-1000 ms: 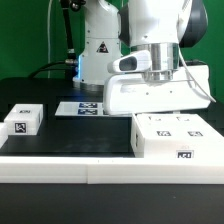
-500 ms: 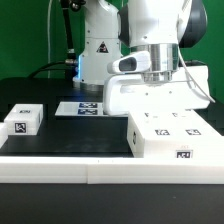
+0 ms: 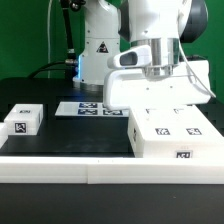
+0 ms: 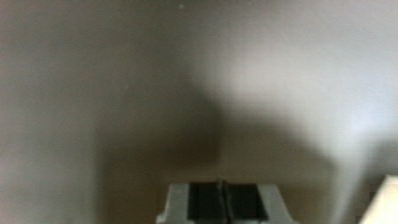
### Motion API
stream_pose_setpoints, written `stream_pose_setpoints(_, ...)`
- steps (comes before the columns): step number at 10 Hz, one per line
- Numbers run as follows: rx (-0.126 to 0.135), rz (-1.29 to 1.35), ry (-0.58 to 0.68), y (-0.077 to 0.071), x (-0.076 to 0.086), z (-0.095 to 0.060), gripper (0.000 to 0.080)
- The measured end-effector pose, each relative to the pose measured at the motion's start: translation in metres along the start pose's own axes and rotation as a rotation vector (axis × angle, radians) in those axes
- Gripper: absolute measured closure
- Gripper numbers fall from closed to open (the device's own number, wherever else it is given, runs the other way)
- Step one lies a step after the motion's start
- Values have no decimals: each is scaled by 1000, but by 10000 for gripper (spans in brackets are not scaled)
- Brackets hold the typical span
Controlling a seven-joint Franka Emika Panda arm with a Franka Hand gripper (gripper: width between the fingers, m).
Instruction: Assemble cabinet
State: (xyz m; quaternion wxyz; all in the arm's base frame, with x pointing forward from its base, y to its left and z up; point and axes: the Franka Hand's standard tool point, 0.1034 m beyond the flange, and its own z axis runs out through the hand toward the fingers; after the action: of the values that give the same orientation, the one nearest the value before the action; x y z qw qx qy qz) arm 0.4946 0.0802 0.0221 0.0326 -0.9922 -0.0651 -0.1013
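A black table [image 3: 60,140] fills the scene, edged at the front by a white rail [image 3: 100,172]. The white robot arm [image 3: 155,30] reaches straight down over it in the exterior view. Its wide hand hangs just above and behind the cabinet [image 3: 170,135].

The cabinet is a large white plastic box. It lies just in front of the tool, toward the exterior view's right, its back edge tipping up, with black-and-white square tags on its top and front faces. It looks rigid, smooth and fairly light for its bulk, and probably slippery under metal fingers. The whole body is too broad to span. A likely hold is therefore across a thin wall or edge, pinched squarely so the box does not twist or slide.

The marker board [image 3: 80,107] lies flat on the table, off to the side of the tool toward the exterior view's left. A small white tagged block [image 3: 25,120] sits well apart from the tool, further out on that same side.

In the wrist view the gripper [image 4: 217,203] shows as dark fingers close together against a blurred pale surface. They are closed, pinching nothing.
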Motion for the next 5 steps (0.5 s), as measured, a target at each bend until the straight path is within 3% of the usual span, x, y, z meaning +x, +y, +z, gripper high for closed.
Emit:
stream_pose_setpoints(2,1,-23,-4,1,5,-17,797)
stream_pose_setpoints(4,5,-47,-21,4,18,-45,797)
stream_pose_setpoints(5,4,-48,-13,4,16,-42,797)
